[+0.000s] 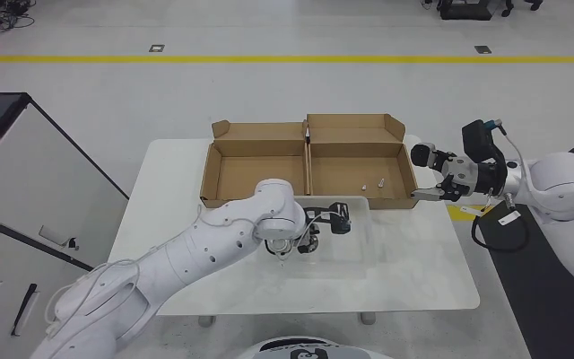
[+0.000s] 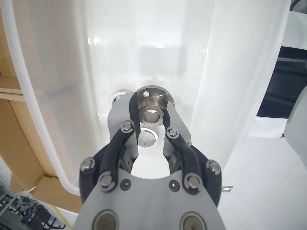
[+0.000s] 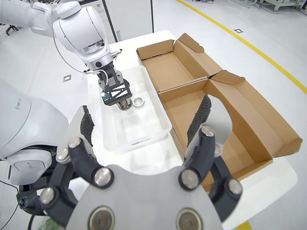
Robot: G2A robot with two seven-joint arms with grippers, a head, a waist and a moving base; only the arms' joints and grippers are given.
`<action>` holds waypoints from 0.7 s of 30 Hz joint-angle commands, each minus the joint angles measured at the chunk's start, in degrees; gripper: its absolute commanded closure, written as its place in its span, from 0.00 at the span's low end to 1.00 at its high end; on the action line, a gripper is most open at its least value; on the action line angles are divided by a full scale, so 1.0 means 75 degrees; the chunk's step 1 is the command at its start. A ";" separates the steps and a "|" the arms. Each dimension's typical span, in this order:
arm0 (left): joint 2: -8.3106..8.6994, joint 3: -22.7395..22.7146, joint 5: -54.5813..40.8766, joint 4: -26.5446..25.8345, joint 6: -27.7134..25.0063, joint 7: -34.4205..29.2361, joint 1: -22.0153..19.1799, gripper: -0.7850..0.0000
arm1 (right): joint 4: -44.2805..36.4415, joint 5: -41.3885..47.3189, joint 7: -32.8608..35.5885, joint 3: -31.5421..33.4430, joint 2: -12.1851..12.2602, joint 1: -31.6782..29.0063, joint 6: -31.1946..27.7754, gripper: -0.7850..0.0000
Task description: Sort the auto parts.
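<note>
Left arm (image 1: pixel 206 242), closest, bends over the tray (image 3: pixel 165 124), which sits on the table (image 1: pixel 421 260) with two open boxes (image 1: pixel 260 175) just behind it. Down in the tray the left gripper (image 2: pixel 150 113) is squeezed tight on a grey metal sleeve (image 2: pixel 153 94), a silver ring (image 2: pixel 147 138) lies just beside it, and the right gripper (image 1: pixel 423 173) hangs wide open and empty, well apart from the tray. I think the sleeve should go straight up, slowly, to clear the ring and the tray wall, then stay level over to a box.
</note>
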 commanded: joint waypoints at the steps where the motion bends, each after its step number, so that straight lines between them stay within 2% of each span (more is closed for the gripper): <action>1: 0.0028 -0.0046 0.0003 -0.0042 -0.0016 -0.0012 0.0029 1.00 | 0.0000 0.0000 0.0000 0.0000 0.0000 0.0000 0.0000 0.00; 8: 0.0061 0.0020 0.0171 -0.0029 -0.0075 0.0058 0.0196 1.00 | 0.0000 0.0000 0.0000 0.0000 0.0000 0.0000 0.0000 0.00; 21: -0.0054 0.0331 0.0449 0.0286 -0.0087 0.0239 0.0287 1.00 | 0.0000 0.0000 0.0000 0.0000 0.0000 0.0000 0.0000 0.00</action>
